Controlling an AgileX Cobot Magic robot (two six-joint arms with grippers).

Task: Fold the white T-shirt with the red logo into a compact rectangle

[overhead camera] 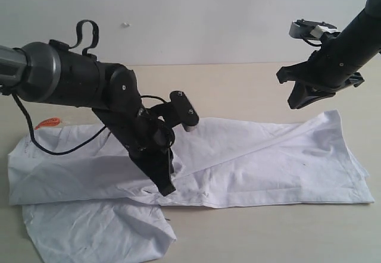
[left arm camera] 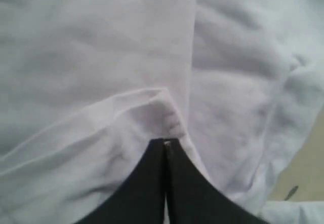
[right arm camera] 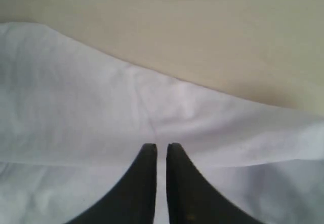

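One white T-shirt [overhead camera: 250, 162] lies folded into a long, wrinkled strip.

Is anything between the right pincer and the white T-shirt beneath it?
Nothing visible. The right pincer hangs shut in open air above the right end of the white T-shirt. The left pincer is closed on the cloth near the middle, well aside.
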